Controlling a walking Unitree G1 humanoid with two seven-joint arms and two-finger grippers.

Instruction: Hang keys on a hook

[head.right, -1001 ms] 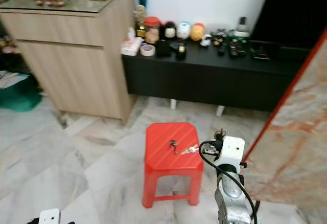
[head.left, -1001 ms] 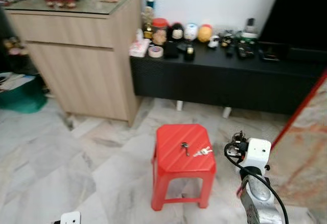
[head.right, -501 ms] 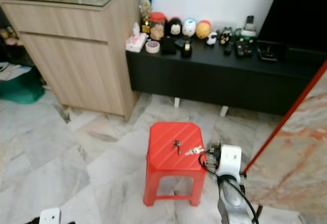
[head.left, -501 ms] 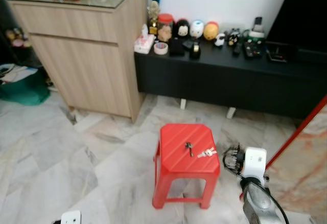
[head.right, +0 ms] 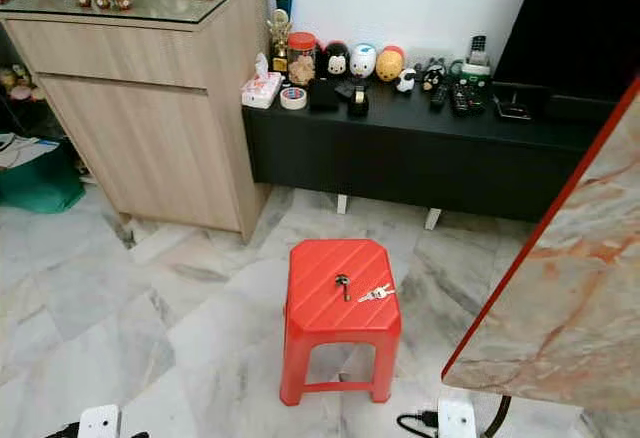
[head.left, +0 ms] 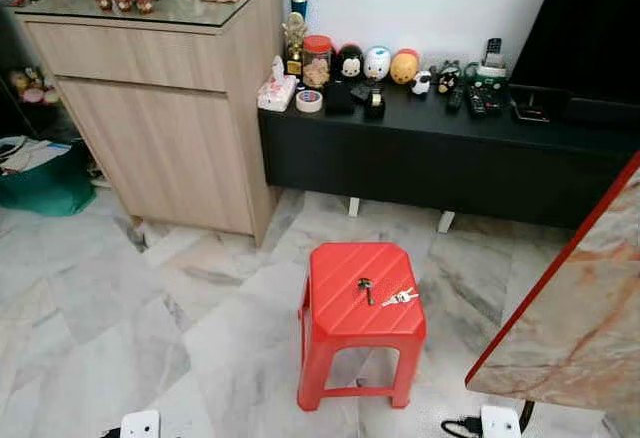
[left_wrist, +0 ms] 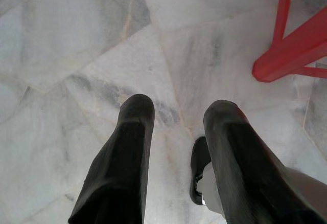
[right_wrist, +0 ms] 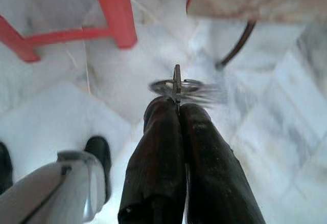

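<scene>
A: Going from the left, what do the head views give?

B: A wooden cabinet (head.left: 165,98) at ten o'clock, a green bag (head.left: 45,183) beside it, then a black bench (head.left: 440,158) at twelve to one o'clock crowded with small round figures (head.left: 377,62), a tape roll (head.left: 309,100) and remotes. At six o'clock stands a red stool (head.left: 360,303) on the marble floor (head.left: 120,298), with keys (head.left: 398,297) lying on its seat beside a dark hook. A marble slab with a red edge (head.left: 580,318) sits at four o'clock.

A: What do the wrist views add?

B: The left wrist view has the left gripper (left_wrist: 176,111) pointing down at the floor, fingers spread apart with nothing between them, a stool leg off to one side and the robot's foot below. The right wrist view has the right gripper (right_wrist: 177,104) also pointing down, fingers pressed together on a key ring (right_wrist: 176,86), blurred, sticking out past the tips.

A: Any writing to read?

B: None I can make out, the labels on the bench are too small
</scene>
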